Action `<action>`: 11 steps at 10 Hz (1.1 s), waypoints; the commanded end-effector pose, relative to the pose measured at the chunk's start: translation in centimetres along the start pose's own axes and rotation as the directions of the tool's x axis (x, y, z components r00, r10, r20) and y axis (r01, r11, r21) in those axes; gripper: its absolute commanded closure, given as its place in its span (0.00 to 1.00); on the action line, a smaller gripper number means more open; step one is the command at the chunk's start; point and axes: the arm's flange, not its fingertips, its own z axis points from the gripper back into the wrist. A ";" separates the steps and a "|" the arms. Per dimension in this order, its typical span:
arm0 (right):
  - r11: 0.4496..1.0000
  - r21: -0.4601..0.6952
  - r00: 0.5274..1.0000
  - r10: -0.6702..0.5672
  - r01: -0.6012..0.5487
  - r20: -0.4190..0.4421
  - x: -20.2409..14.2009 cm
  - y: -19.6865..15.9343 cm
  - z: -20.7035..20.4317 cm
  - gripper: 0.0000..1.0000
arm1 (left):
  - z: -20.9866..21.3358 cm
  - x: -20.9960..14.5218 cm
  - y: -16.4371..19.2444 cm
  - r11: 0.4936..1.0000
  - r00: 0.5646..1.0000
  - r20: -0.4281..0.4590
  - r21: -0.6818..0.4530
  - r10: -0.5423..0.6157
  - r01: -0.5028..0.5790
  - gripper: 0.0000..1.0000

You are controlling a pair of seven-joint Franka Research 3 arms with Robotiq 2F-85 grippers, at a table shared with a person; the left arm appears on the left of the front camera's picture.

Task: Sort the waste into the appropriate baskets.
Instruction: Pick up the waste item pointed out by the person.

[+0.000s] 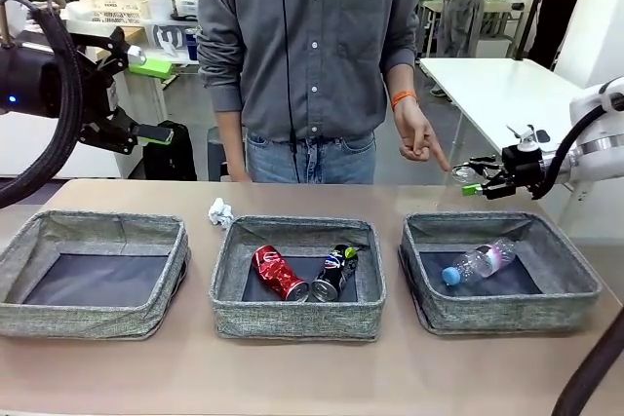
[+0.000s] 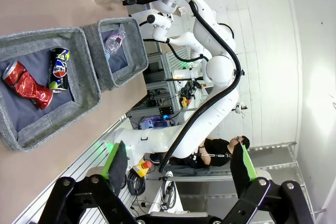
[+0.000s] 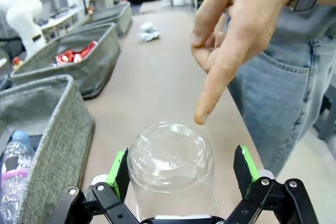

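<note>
Right gripper (image 3: 181, 156) has its fingers spread wide, with a clear plastic cup (image 3: 170, 171) loose between them. A person's hand (image 3: 236, 30) points just past the fingertips. Left gripper (image 2: 178, 150) has its fingers spread, with nothing between them.

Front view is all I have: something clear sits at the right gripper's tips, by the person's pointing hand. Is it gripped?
Observer: No. In the right wrist view the clear plastic cup sits between the right gripper's open fingers, with a gap to one green pad.
Operator: Which way up is the cup?
Observer: It looks upside down, closed base up.
Operator: Is the person touching it?
Observer: The person's hand points down at the base. The index finger ends close to it, but I cannot tell whether they touch.
</note>
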 end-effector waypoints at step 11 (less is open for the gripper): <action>1.000 -0.003 1.000 -0.018 0.018 -0.007 -0.4 0.6 -0.4 0.80 | 0.0 0.0 -0.3 1.000 1.000 0.001 -0.002 0.007 -0.007 0.00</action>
